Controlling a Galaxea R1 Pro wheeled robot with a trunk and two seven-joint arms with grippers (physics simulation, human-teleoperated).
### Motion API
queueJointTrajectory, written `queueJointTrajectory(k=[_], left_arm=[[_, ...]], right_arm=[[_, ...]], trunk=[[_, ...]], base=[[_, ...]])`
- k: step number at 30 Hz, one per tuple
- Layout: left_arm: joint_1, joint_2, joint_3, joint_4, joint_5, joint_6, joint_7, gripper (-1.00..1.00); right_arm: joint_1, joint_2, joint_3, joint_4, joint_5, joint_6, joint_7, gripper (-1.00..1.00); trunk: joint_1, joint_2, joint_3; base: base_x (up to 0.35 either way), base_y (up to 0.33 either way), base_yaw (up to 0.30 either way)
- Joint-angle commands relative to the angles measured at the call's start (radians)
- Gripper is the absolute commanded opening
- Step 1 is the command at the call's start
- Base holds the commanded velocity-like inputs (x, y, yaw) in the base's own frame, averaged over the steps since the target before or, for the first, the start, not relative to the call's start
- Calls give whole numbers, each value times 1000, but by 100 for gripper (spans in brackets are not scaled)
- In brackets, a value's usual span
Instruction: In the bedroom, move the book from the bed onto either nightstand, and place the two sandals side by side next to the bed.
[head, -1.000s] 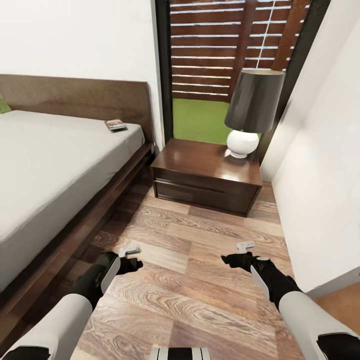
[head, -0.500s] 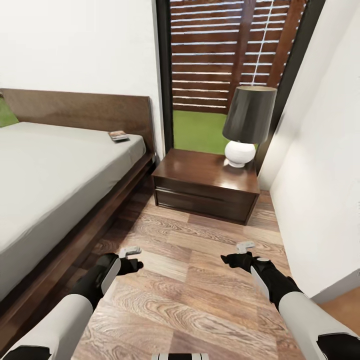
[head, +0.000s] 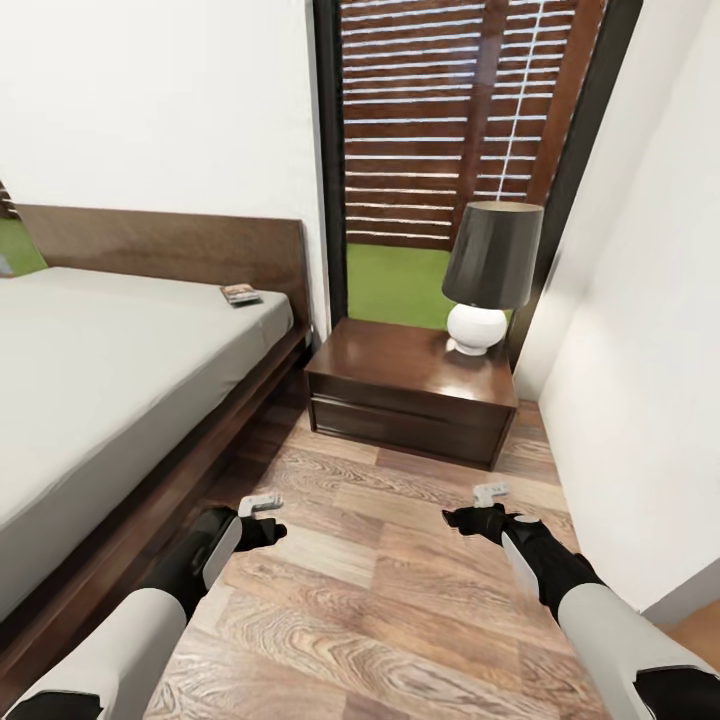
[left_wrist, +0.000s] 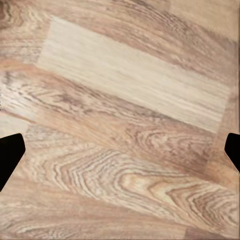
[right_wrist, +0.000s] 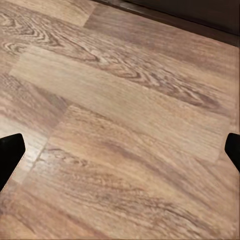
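Note:
The book (head: 240, 294) lies on the bed (head: 100, 370), at the mattress corner near the headboard. The nightstand (head: 410, 390) stands right of the bed under the window, with a black-shaded lamp (head: 490, 270) on its back right corner. Both arms hang low over the wood floor, well short of the nightstand. My left gripper (head: 262, 505) is open and holds nothing; in the left wrist view its fingertips (left_wrist: 10, 155) sit wide apart over bare planks. Open and just as bare, my right gripper (head: 490, 492) shows spread fingertips (right_wrist: 10, 155) in the right wrist view. The two sandals are out of view.
A white wall (head: 640, 380) runs close along the right. The bed's dark wooden frame (head: 150, 510) borders the left. Between them a strip of plank floor (head: 370, 590) leads to the nightstand. A tall dark-framed window (head: 450, 150) with a slatted fence stands behind.
The whole picture has shifted: the camera has moved, so bed, book and nightstand sit lower and look smaller. Both arms keep their pose, grippers still open.

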Motion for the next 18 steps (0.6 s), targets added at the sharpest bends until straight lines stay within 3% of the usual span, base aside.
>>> queueJointTrajectory(k=[1,18], left_arm=[[0,0,0,0,0,0,0,100],[0,0,0,1,-1,0,0,100]], right_arm=[[0,0,0,0,0,0,0,100],[0,0,0,0,0,0,-1,100]], trunk=[[0,0,4],[-8,4,70]], base=[[207,0,0],[274,0,0]])
